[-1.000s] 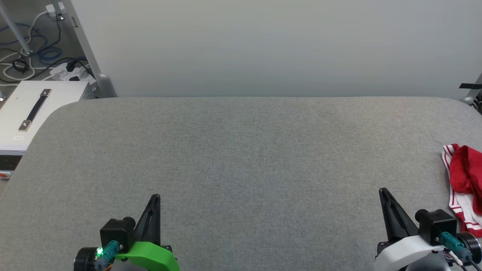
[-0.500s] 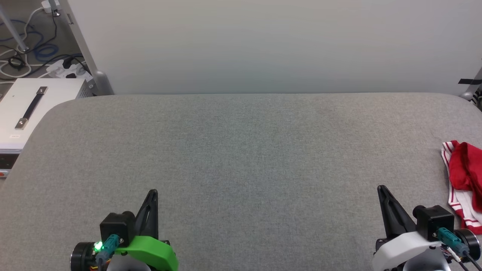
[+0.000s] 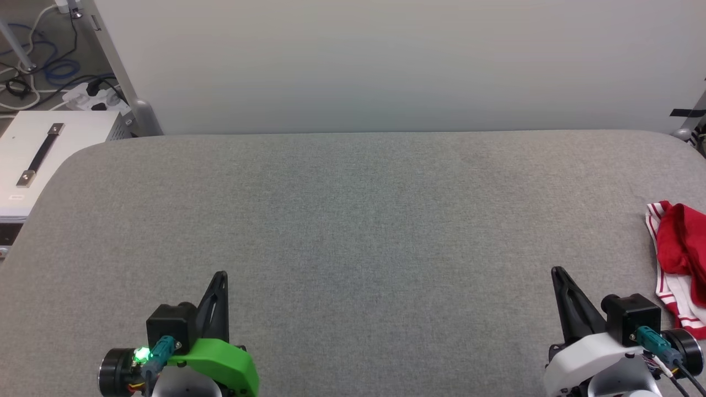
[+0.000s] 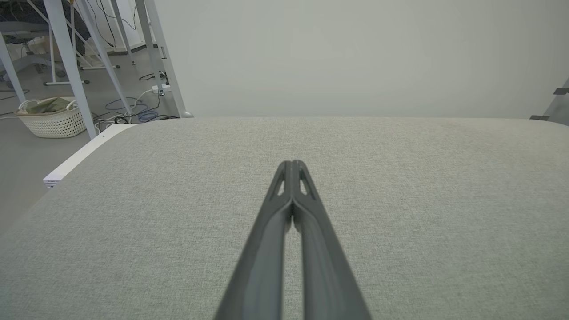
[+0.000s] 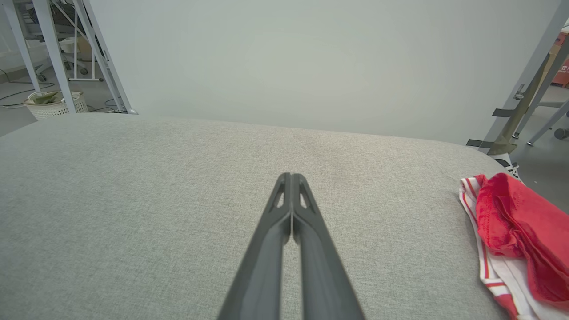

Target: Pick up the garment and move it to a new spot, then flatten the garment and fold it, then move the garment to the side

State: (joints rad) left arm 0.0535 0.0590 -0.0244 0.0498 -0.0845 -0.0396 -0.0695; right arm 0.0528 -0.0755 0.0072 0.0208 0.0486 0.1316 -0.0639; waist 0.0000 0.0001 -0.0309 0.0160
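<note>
Lying bunched at the right edge of the grey padded table [image 3: 353,220], the red-and-white jersey [image 3: 681,259] shows no neat fold, which fits either awaiting pickup or already set aside. Over the table's near edge, the left gripper [image 3: 219,284] and the right gripper [image 3: 560,278] hold their fingers together, empty. A pale wall [image 3: 386,60] stands behind the table, and a white basket [image 4: 51,116] sits on the floor beyond its left corner.

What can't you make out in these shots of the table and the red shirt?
Garment: head view, right edge cuts it off; right wrist view, the lower right corner does.
Its front: bunched folds hide any print.
Basket contents: left wrist view, too small.
White box: head view, left edge cuts it.
</note>
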